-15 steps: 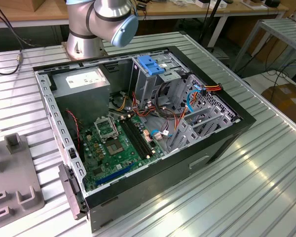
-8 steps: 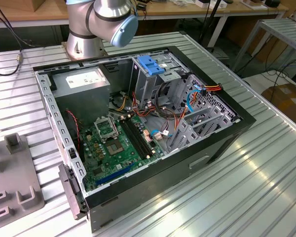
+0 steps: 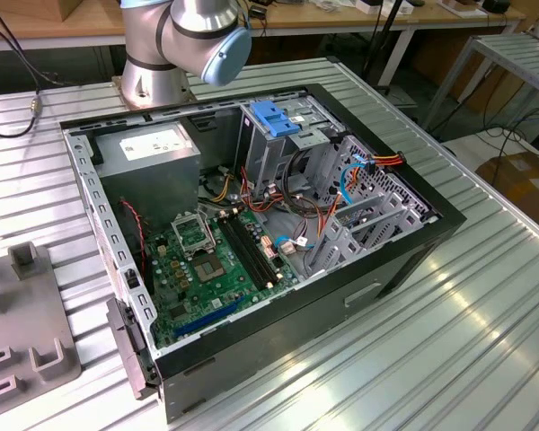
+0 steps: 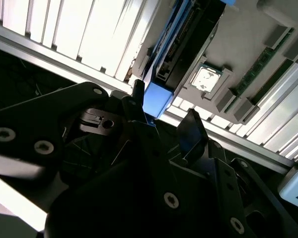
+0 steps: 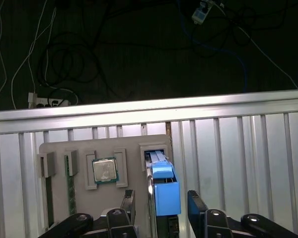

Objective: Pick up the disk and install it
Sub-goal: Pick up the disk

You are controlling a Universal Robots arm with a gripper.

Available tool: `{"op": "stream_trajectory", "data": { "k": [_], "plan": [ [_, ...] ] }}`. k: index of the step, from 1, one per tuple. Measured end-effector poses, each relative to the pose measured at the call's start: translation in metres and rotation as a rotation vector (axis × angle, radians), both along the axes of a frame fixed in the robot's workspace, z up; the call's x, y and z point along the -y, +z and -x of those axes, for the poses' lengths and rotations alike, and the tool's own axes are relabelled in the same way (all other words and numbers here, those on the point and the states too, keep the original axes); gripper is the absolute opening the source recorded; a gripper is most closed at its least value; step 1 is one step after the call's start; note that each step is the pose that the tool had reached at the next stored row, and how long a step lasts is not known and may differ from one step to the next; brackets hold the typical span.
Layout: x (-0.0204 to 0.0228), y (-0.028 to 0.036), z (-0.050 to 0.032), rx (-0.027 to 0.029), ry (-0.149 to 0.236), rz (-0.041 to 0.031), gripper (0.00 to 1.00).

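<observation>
The gripper (image 5: 161, 194) is seen closest, its black fingers (image 5: 196, 203) spread wide to either side of the disk (image 5: 165, 191), and nothing is clamped yet. The disk is stood on edge in the end slot of a grey tray (image 5: 133, 168), beside a processor chip (image 5: 104, 170), near the table's (image 5: 238, 148) edge. This upright seating is presumably meant to leave both flat faces free for the fingers. The open computer case (image 3: 359, 287) is set mid-table.

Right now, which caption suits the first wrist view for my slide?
Open gripper straddles the blue-framed grey metal disk standing in a grey fixture tray.
</observation>
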State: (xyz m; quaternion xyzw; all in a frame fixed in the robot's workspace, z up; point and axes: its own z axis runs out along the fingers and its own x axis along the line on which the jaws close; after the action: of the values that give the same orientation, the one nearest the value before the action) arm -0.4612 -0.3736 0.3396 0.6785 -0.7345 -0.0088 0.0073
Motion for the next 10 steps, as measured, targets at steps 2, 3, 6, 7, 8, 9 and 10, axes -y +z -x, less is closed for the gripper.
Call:
{"op": "stream_trajectory", "data": {
  "k": [2, 3, 6, 7, 8, 9, 10],
  "plan": [
    [0.0, -0.0009, 0.0, 0.0005, 0.0, 0.0, 0.54],
    [0.0001, -0.0017, 0.0, 0.0006, 0.0, 0.0002, 0.54],
    [0.0, -0.0052, 0.0, 0.0015, 0.0, 0.0008, 0.54],
    [0.0, -0.0072, 0.0, 0.0019, 0.0, 0.0011, 0.54],
    [0.0, -0.0107, 0.0, 0.0024, 0.0, 0.0013, 0.54],
    [0.0, -0.0137, 0.0, 0.0028, 0.0, 0.0013, 0.54],
    [0.0, -0.0167, 0.0001, 0.0034, 0.0, 0.0013, 0.54]
  ]
}}
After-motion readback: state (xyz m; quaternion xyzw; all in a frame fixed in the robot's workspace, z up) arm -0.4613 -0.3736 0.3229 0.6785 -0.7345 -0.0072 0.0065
